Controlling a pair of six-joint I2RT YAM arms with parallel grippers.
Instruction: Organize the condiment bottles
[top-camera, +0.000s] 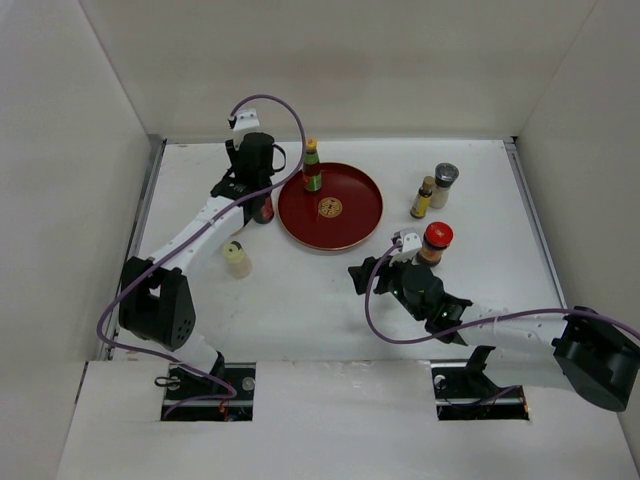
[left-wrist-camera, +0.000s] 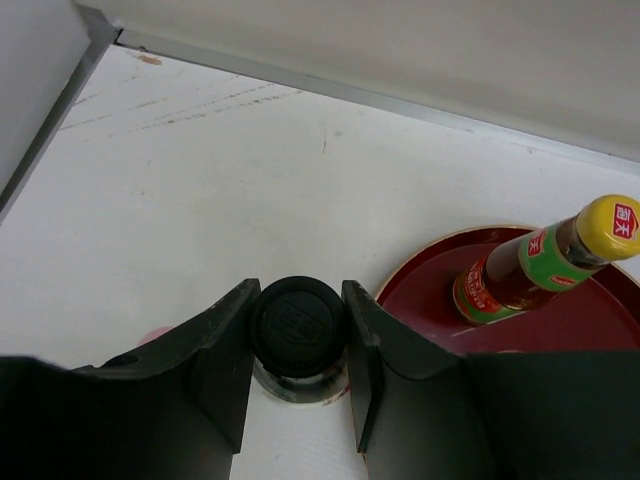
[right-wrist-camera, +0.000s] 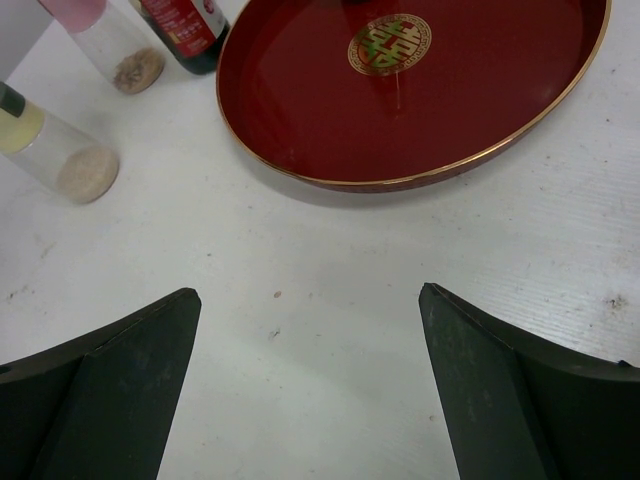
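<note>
My left gripper (top-camera: 257, 192) is shut on the cap of the tall dark black-capped bottle (left-wrist-camera: 298, 326), which stands on the table just left of the round red tray (top-camera: 350, 225). The green yellow-capped bottle (top-camera: 312, 166) stands on the tray's far left part and shows in the left wrist view (left-wrist-camera: 530, 265). The cream bottle (top-camera: 237, 259) and the pink-capped bottle (right-wrist-camera: 112, 45) stand left of the tray. The yellow brown-capped bottle (top-camera: 423, 197), the grey-lidded shaker (top-camera: 443, 185) and the red-lidded jar (top-camera: 435, 243) stand to its right. My right gripper (right-wrist-camera: 310, 295) is open and empty over bare table near the tray's front edge.
White walls enclose the table on the left, back and right. A metal strip (left-wrist-camera: 400, 100) runs along the back edge. The tray's middle carries a gold emblem (right-wrist-camera: 390, 43). The right arm (top-camera: 500, 325) stretches across the front right of the table.
</note>
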